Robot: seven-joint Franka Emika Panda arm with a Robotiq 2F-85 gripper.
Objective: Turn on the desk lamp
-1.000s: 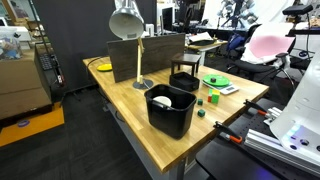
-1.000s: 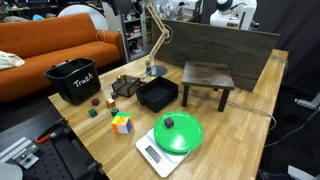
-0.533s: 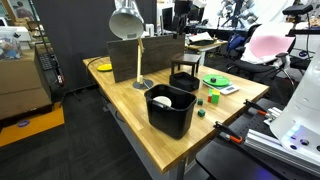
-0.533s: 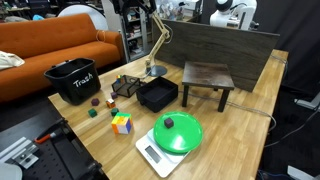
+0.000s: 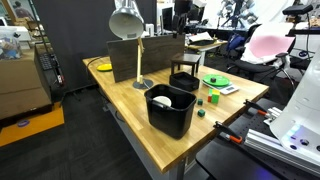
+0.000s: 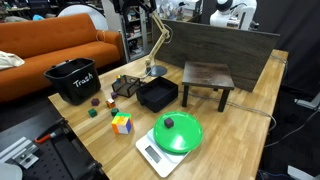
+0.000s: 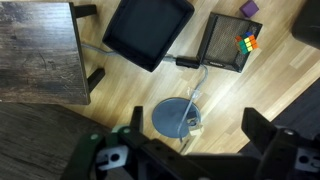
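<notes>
**Wrist view.** The gripper (image 7: pixel 190 125) enters from the bottom edge. Its body is cut off by the frame, and its fingers (image 7: pixel 108 158) are dark and out of focus. The jaws stand wide apart, holding nothing and touching nothing that can be seen. Between them, farther down, lies the round grey base of the desk lamp (image 7: pixel 170 117), with the foot of the stem on the base's right side. A pale cable (image 7: pixel 203 80) runs from the base toward a black tray (image 7: pixel 148 30). Right of the tray is a wire-mesh basket (image 7: pixel 225 50) holding a multicoloured cube (image 7: pixel 244 43). Left of the tray is a dark wooden stool (image 7: pixel 40 50), partly cropped.

**Exterior views.** The dark gripper shows at the top edge of the second exterior view, by the top of the desk lamp. In an exterior view the desk lamp (image 5: pixel 126 20) stands near the far edge of the wooden worktop (image 5: pixel 118 98), just in front of a dark upright board (image 5: pixel 155 52). Its silvery dome shade is turned toward the camera, and whether it is lit cannot be told. In an exterior view the desk lamp (image 6: pixel 158 42) leans, and its shade is lost at the top edge. A black bin (image 6: pixel 72 82) near the worktop's left corner bears white handwriting that reads "Trash". A green plate (image 6: pixel 177 133) rests on a white scale (image 6: pixel 155 158) at the near edge.
</notes>
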